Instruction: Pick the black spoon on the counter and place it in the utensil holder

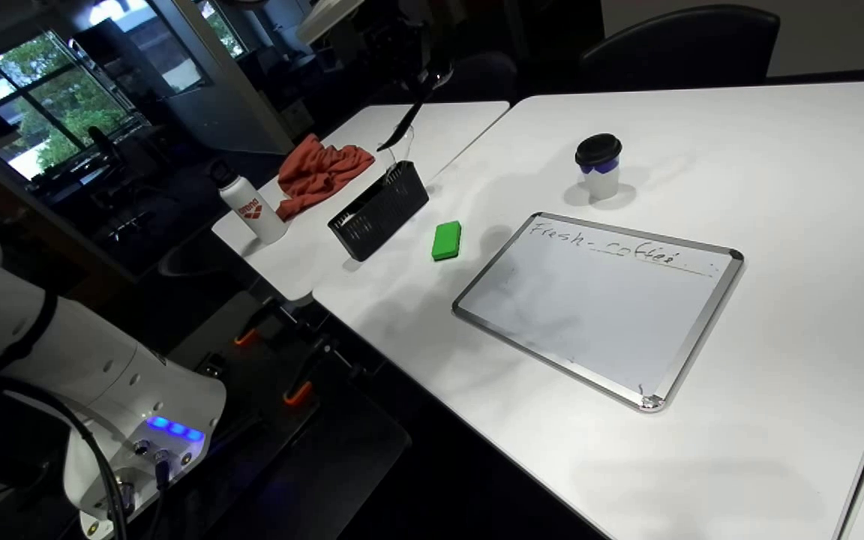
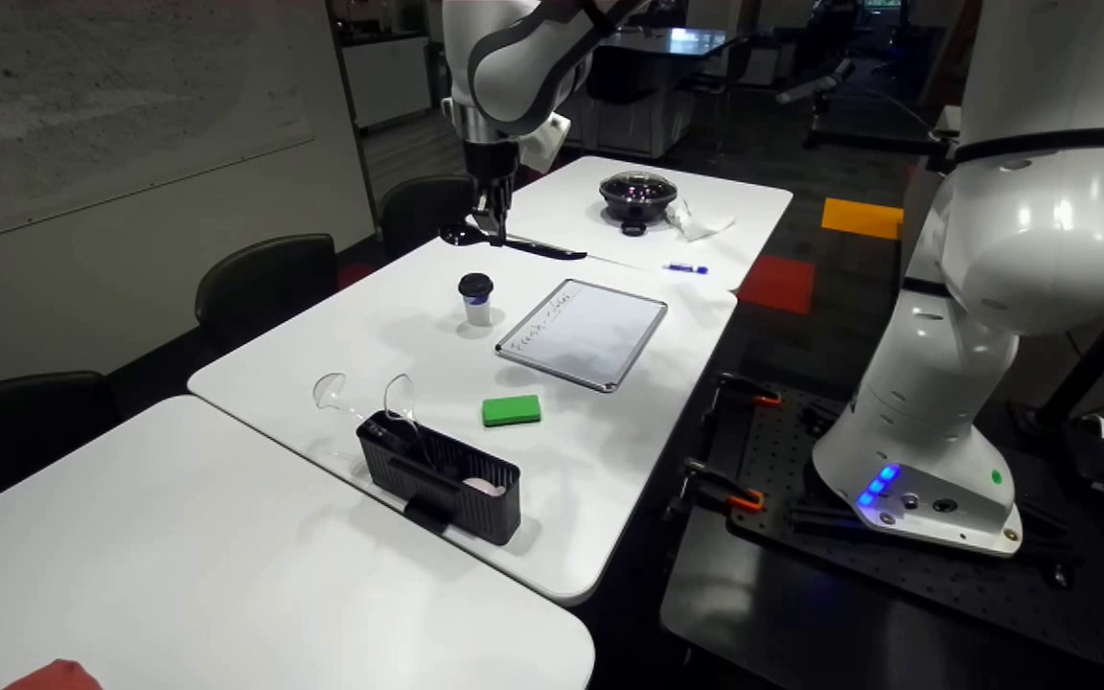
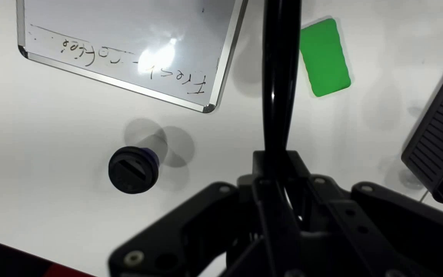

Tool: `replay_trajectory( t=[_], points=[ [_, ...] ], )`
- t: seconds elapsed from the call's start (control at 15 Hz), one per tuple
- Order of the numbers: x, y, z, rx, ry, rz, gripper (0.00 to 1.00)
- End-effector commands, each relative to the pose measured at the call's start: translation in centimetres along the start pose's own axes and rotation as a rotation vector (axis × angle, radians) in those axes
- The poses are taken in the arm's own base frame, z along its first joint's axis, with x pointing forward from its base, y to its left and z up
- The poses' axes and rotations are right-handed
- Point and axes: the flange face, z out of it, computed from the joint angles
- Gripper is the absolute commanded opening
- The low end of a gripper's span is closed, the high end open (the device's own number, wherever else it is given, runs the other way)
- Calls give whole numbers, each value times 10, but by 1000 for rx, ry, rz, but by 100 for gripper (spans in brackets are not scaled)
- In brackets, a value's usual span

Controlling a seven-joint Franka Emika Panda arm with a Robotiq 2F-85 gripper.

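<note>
We find fingers (image 3: 297, 165) clamped on the black spoon (image 3: 280, 73), seemingly near its bowl (image 2: 460, 234), above the worktop (image 2: 360, 345). Presumably this frees the handle (image 2: 557, 252) for the utensil holder (image 2: 471, 508) at the seam edge.

Black spoon (image 3: 280, 77), black utensil holder (image 1: 383, 216), white counter (image 1: 784, 180)

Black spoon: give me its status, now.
Gripper closed on black spoon. Held above counter, not yet in utensil holder. Clear utensils stick up from that holder, might crowd the drop.
</note>
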Motion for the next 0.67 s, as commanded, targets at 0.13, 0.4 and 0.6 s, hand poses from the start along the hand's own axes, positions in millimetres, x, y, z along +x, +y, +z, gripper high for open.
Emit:
replay_trajectory(
  t=[0.13, 0.4, 0.6],
  points=[
    [4, 1, -2, -1, 6, 1, 14],
    [8, 5, -5, 48, 150, -170, 4],
    [2, 11, -8, 68, 242, -308, 4]
  ],
)
